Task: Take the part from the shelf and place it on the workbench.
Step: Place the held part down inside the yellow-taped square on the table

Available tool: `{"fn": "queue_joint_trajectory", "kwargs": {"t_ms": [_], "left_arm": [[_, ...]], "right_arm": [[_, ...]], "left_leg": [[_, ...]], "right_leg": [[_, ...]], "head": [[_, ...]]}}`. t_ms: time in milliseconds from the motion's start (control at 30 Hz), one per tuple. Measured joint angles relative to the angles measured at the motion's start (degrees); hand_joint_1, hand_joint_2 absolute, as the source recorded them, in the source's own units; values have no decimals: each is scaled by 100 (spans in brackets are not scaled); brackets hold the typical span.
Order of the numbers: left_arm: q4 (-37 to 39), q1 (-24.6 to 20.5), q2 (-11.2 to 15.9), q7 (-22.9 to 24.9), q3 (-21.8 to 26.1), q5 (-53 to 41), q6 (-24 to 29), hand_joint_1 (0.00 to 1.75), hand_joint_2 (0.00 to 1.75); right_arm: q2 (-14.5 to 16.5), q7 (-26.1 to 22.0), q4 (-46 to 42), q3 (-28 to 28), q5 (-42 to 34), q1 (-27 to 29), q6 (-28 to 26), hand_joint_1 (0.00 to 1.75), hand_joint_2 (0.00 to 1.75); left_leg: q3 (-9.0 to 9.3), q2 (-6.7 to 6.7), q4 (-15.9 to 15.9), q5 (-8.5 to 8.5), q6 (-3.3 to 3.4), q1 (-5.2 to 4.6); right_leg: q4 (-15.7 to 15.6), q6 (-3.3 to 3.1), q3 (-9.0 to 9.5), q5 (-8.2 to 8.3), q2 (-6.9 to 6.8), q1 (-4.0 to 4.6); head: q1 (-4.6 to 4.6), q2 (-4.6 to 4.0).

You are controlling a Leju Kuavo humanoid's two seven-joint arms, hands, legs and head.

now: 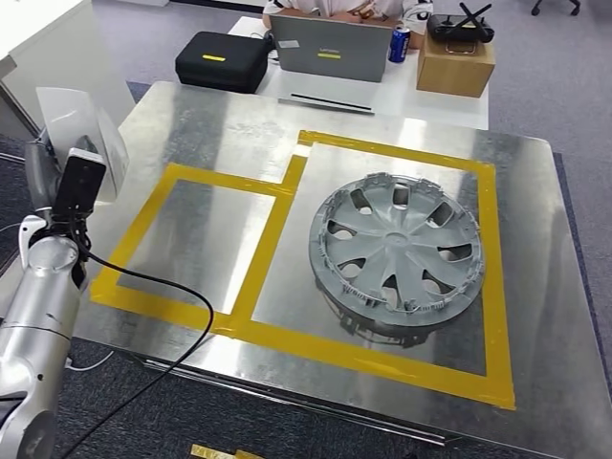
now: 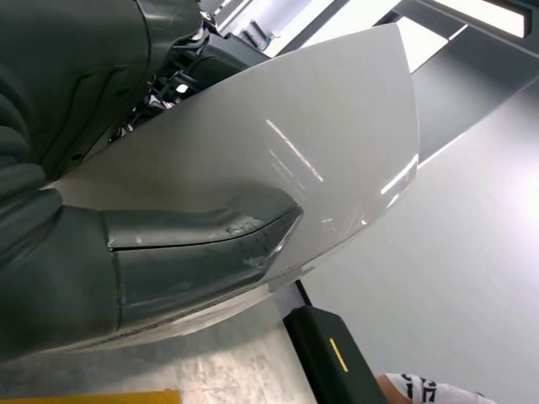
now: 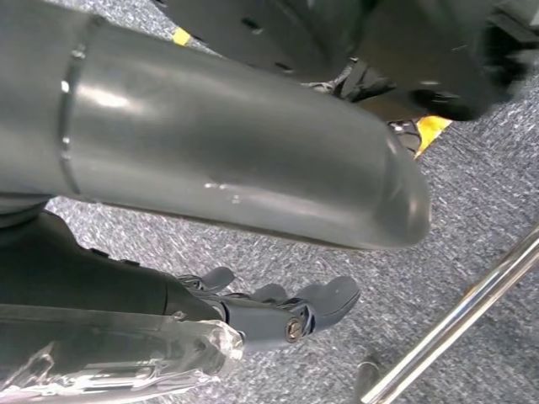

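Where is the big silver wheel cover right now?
In the head view, the wheel cover lies flat on the metal workbench, right of centre, inside the larger yellow tape square.

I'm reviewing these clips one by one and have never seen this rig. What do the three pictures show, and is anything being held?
It is a humanoid robot with two silver arms. The head view looks down on a metal workbench marked with yellow tape, where a grey wheel cover lies inside the larger rectangle. The other two cameras sit at the wrists. The left hand holds a white curved part, also seen at the workbench's left edge. The right hand hangs over carpet, fingers apart, holding nothing.
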Motion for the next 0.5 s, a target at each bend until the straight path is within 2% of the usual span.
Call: {"fn": "queue_joint_trajectory", "kwargs": {"t_ms": [33, 67, 100, 167, 233, 300, 333, 367, 400, 467, 500], "left_arm": [[10, 6, -1, -1, 0, -1, -6, 175, 175], [20, 11, -2, -1, 0, -4, -7, 175, 175], [27, 15, -3, -2, 0, -7, -6, 175, 175], [33, 14, -6, -6, 0, -11, -3, 175, 175], [37, 8, 1, -11, 0, -35, 11, 175, 175], [45, 10, 6, -15, -3, -84, 30, 175, 175], [48, 13, 8, -17, -4, -105, 31, 169, 175], [51, 13, 12, -23, -7, -116, 19, 155, 175], [53, 10, 20, -33, -9, -117, 2, 133, 175], [64, 23, 31, -65, -13, -92, -52, 84, 175], [73, 45, 33, -82, -14, -69, -80, 69, 175]], "right_arm": [[-1, -1, 0, 0, -3, 5, 0, 0, 0], [-1, -1, 0, 0, -7, 7, 0, 0, 0], [-2, -1, 0, 0, -9, 8, 0, 0, 0], [-2, -2, 0, 0, -12, 0, -1, 0, 0], [-2, -4, 0, 0, -13, -8, -2, 0, 0], [-2, -5, 0, 0, -17, -1, -1, 0, 0], [-2, -7, 0, 0, -20, 3, -1, 0, 0], [-2, -9, 0, 0, -24, 5, -1, 0, 0], [-3, -13, 0, 0, -27, 4, 0, 0, 0], [-4, -19, 0, 0, -32, 3, 1, 0, 0], [-4, -19, 0, 0, -34, 5, 1, 0, 0]], "left_leg": [[1, 0, 1, -1, 1, -1], [3, -1, 2, -3, 0, -1], [8, -3, 3, -5, -3, -1], [22, -6, 6, -17, -26, -10], [18, -9, 15, -25, -72, -27], [7, -10, 15, -18, -128, -27], [5, -10, 19, -31, -158, -19], [-15, -10, 73, -87, -186, -13], [-75, -9, 220, -199, -214, -8], [-349, -8, 846, -551, -253, 4], [-519, -8, 1214, -707, -266, 9]], "right_leg": [[199, 12, -111, -31, -1, -3], [184, 15, -117, 44, -1, -3], [-25, 9, -23, 197, -1, -3], [-821, -29, 390, 547, -1, 3], [-1342, -82, 679, 683, 6, 15], [-1396, -137, 708, 678, 16, 30], [-1409, -170, 713, 690, 16, 25], [-1427, -203, 722, 702, 15, 18], [-1447, -233, 730, 714, 13, 7], [-1462, -265, 742, 719, 12, 2], [-1459, -270, 744, 717, 12, 4]], "head": [[0, 0], [2, 0], [1, 0], [-1, 0], [-8, 0], [-11, 0], [-9, 0], [-13, 0], [-25, 0], [-43, 0], [-47, 0]]}}
